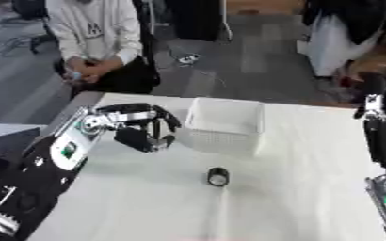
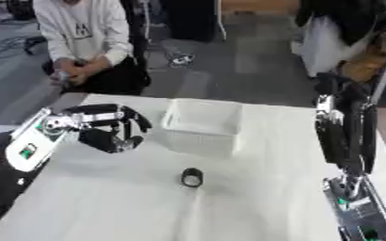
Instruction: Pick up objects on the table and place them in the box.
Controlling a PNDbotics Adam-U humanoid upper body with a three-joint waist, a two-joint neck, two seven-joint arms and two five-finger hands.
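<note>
Left hand (image 1: 145, 132), fingers curled on nothing visible, hangs centre-left beside the box (image 1: 222, 126); it may miss the roll (image 1: 218, 177) lower down.

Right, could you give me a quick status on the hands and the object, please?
Left hand curled, holding nothing, left of the white box. Right hand raised at right edge, fingers unclear. Black roll on table, nothing blocking it.

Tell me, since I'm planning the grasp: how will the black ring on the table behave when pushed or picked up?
The ring looks round and lies flat, so a sideways nudge may well send it sliding across the smooth table. It is small with an open centre, so it is probably light. Its dark surface looks smooth, so it might slip between fingertips.
</note>
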